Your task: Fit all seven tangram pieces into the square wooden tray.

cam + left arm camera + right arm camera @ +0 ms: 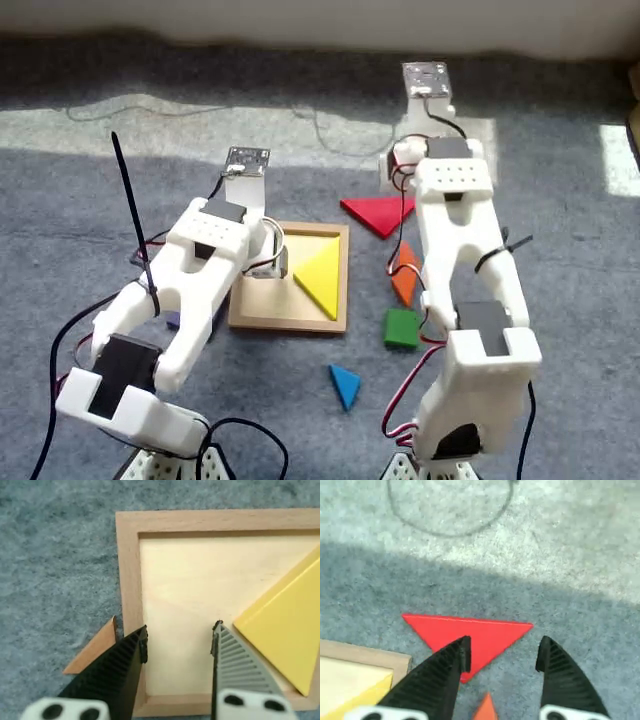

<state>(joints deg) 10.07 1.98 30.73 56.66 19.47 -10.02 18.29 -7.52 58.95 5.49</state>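
left gripper (181,629) gapes wide over the square wooden tray (127,570), beside the yellow triangle piece (287,630); right gripper (503,642) gapes wide over the red triangle piece (475,632).

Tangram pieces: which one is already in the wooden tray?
The yellow triangle lies inside the tray; the red, orange, green and blue pieces lie on the carpet.
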